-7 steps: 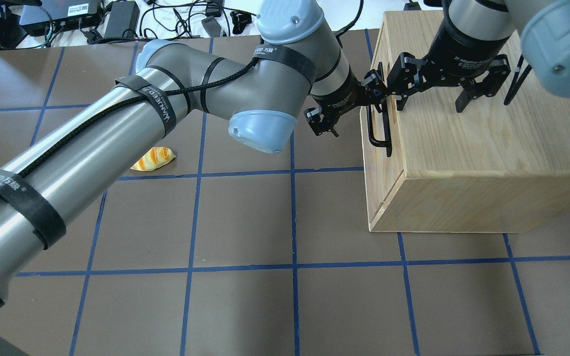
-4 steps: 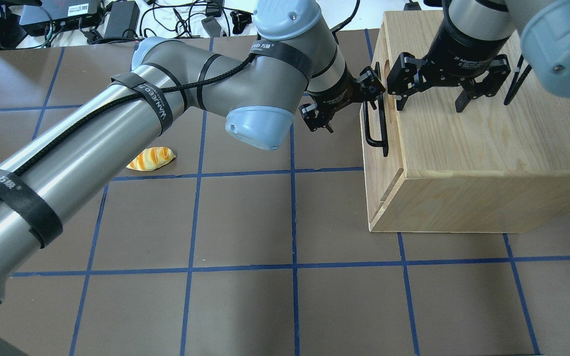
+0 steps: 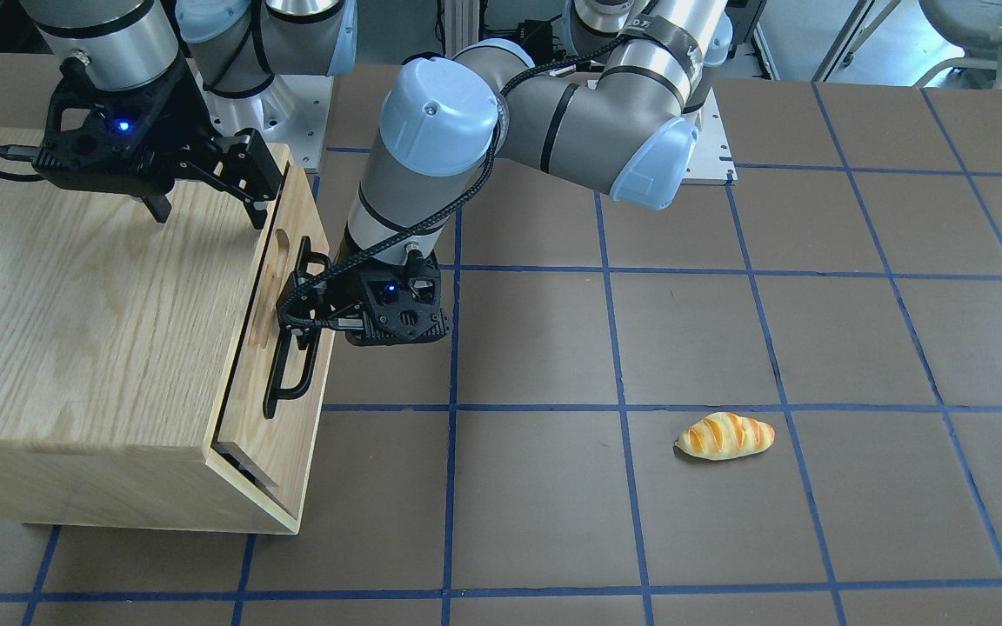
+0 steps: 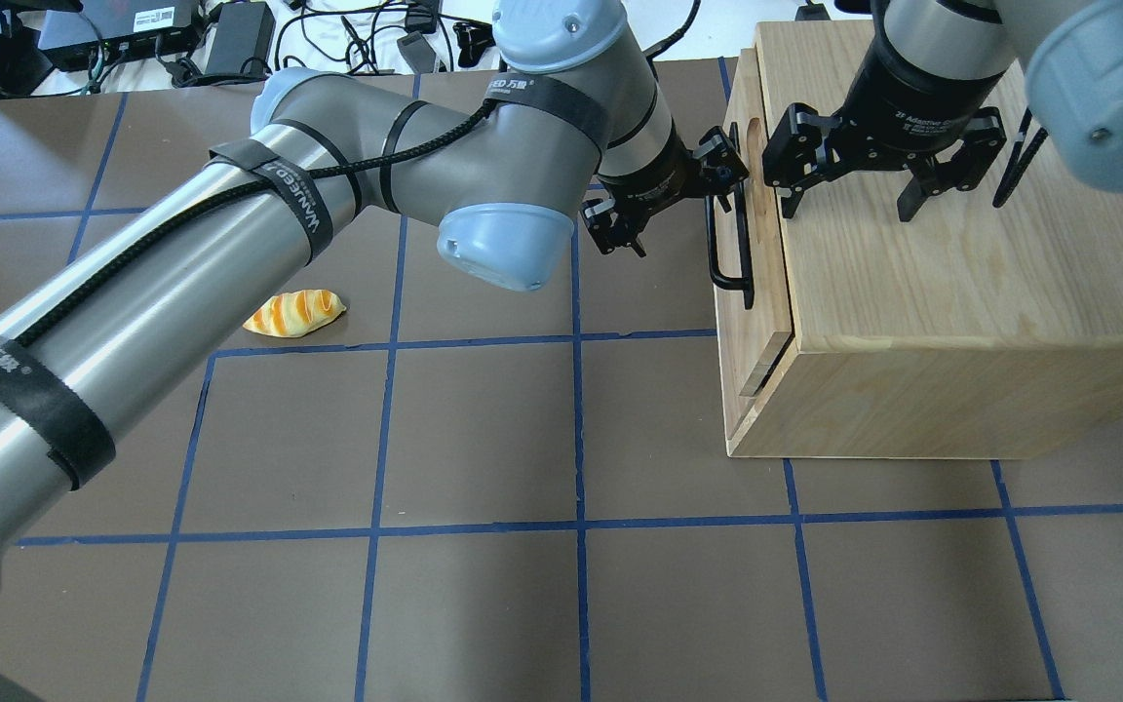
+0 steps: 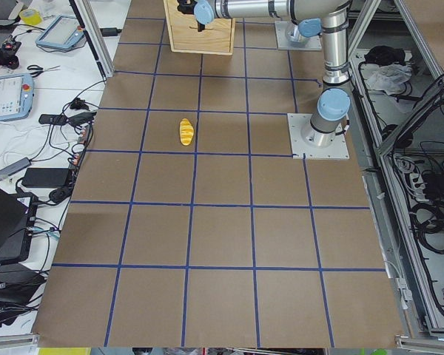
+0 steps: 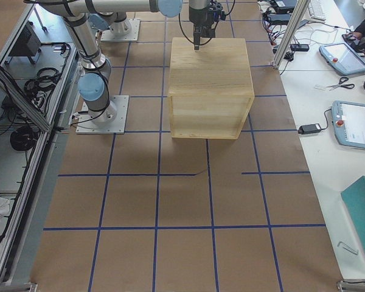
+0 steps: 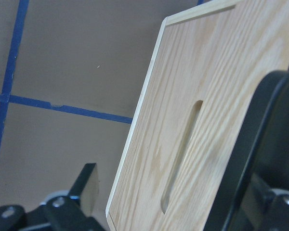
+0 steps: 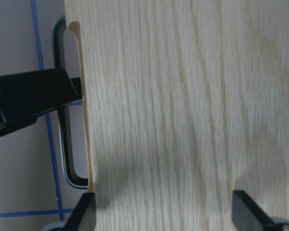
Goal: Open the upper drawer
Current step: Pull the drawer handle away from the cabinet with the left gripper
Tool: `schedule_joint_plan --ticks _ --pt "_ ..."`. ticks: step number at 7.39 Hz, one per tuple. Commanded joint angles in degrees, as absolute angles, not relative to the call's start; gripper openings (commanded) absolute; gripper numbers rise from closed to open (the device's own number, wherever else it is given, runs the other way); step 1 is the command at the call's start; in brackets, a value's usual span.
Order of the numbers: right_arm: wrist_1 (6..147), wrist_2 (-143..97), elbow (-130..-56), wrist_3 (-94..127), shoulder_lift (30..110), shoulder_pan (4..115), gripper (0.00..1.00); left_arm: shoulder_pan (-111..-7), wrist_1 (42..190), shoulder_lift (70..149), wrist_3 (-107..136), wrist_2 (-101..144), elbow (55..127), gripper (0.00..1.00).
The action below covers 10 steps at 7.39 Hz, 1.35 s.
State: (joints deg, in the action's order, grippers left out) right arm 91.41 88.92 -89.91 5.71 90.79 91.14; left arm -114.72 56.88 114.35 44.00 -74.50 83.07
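Observation:
The upper drawer [image 4: 771,263] is the top front of the light-oak cabinet [image 4: 961,292] and stands pulled out a little, with a dark gap at its side. Its black bar handle [image 4: 729,249] also shows in the front-facing view [image 3: 288,382]. My left gripper [image 4: 683,207] is open, with one finger hooked behind the handle's middle and the other out over the table. The left wrist view shows the drawer front [image 7: 202,96] with its routed slot [image 7: 180,154]. My right gripper [image 4: 849,205] is open, fingertips down at the cabinet top near its front edge.
A toy bread roll [image 4: 293,312] lies on the brown gridded table to the left of the cabinet, apart from both arms. Cables and power bricks [image 4: 230,34] lie beyond the far table edge. A plain wooden panel [image 4: 737,409] sits under the drawer.
My left gripper has moved left, away from the cabinet, and the handle and drawer front have come out with it. The right gripper has stayed in place.

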Motion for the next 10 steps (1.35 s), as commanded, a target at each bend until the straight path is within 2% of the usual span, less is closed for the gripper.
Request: schedule_joint_plan --ticks 1,10 --pt "91.41 88.94 -89.91 5.71 90.79 91.14 1.0 -113.04 59.13 113.21 42.29 -76.02 83.06 1.0" --pt "91.41 88.94 -89.91 5.71 90.79 91.14 1.0 -107.85 62.31 111.54 39.82 -79.09 83.06 1.0"
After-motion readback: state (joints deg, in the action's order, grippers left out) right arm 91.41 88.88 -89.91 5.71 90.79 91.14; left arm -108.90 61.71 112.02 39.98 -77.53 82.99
